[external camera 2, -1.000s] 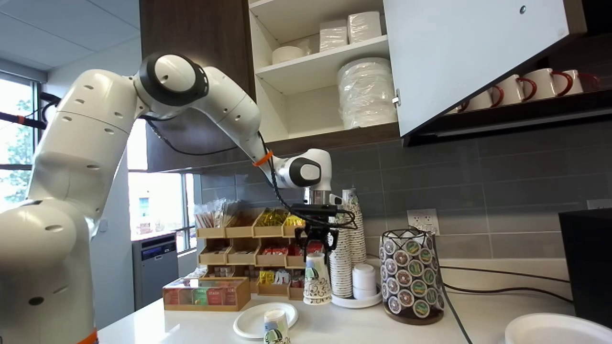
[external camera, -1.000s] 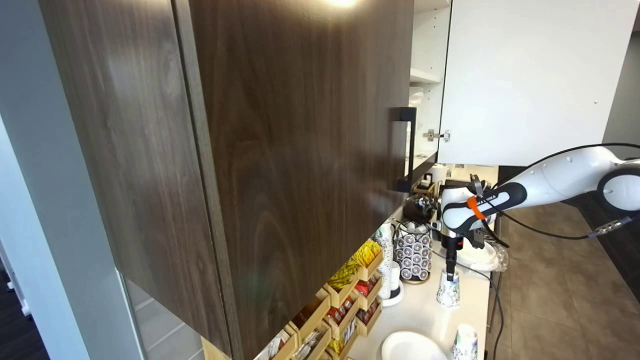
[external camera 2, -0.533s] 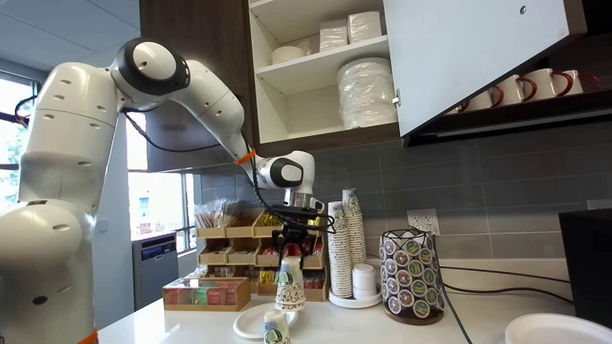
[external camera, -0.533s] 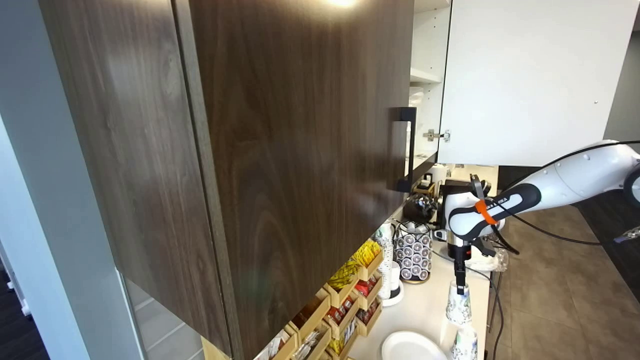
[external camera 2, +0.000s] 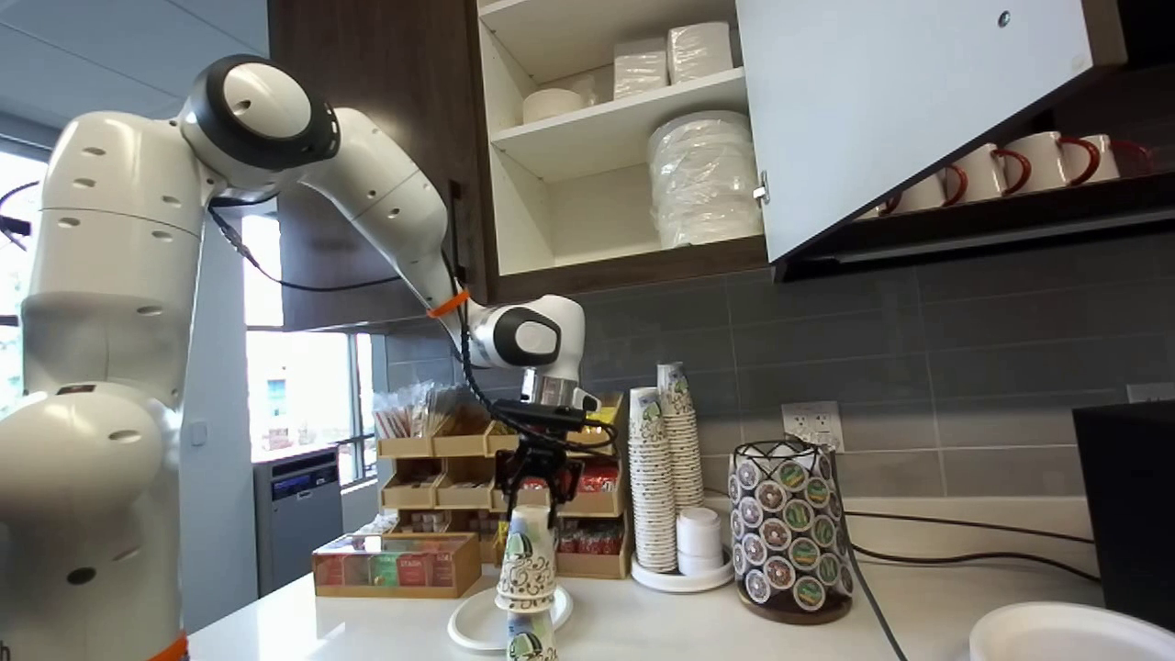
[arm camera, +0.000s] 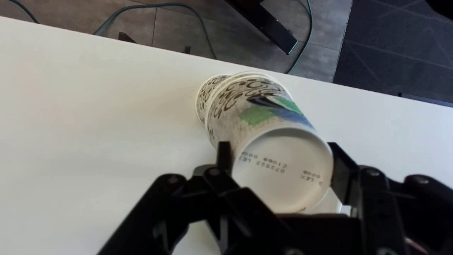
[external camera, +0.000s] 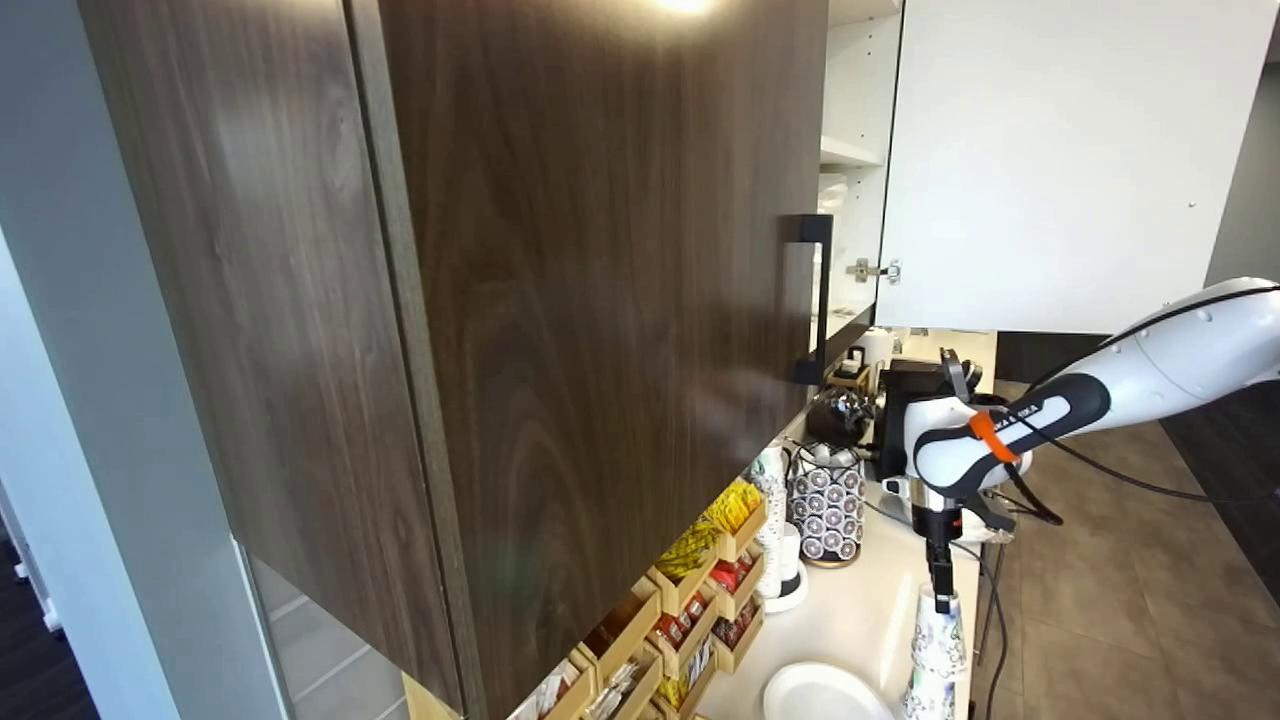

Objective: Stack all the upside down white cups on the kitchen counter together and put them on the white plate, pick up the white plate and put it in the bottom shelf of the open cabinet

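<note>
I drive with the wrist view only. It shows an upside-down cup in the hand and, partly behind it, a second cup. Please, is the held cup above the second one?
Observer: Yes, in both exterior views the held cup shows above the second cup; whether they touch, I cannot tell.
Operator: Thank you. And at my final place, does something stand there?
Observer: Yes, a plastic-wrapped white stack stands on the bottom shelf, at the end by the open door.

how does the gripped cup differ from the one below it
The upper cup is gripped by the end effector; the lower cup is not. In the wrist view, the upper cup shows its base; the lower cup only some side and rim. Both are upside down with dark swirls.
</note>
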`<action>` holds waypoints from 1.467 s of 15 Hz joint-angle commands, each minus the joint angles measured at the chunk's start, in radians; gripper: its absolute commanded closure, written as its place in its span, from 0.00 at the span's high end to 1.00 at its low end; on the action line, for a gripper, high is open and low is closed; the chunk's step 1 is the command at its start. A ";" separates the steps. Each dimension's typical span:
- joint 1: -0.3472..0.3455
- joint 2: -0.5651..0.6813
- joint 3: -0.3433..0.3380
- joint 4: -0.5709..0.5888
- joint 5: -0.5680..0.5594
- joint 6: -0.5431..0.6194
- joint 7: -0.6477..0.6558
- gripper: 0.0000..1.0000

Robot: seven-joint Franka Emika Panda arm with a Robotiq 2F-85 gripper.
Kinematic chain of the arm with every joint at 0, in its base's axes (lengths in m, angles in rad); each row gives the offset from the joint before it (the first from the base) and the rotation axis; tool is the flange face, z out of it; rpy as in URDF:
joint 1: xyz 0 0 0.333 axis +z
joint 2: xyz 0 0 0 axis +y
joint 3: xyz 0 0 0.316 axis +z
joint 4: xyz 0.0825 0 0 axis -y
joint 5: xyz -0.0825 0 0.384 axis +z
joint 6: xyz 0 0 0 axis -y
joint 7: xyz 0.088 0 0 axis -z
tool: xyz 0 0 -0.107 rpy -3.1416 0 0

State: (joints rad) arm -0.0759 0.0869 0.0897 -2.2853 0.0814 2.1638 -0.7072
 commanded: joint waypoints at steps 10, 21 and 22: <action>0.025 0.055 -0.047 -0.135 -0.043 0.397 0.112 0.41; -0.007 0.253 -0.063 0.013 -0.133 0.486 0.181 0.41; -0.010 0.277 -0.062 0.034 -0.134 0.478 0.180 0.41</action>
State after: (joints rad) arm -0.0717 0.2836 0.0200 -2.3140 -0.0365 2.6382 -0.5446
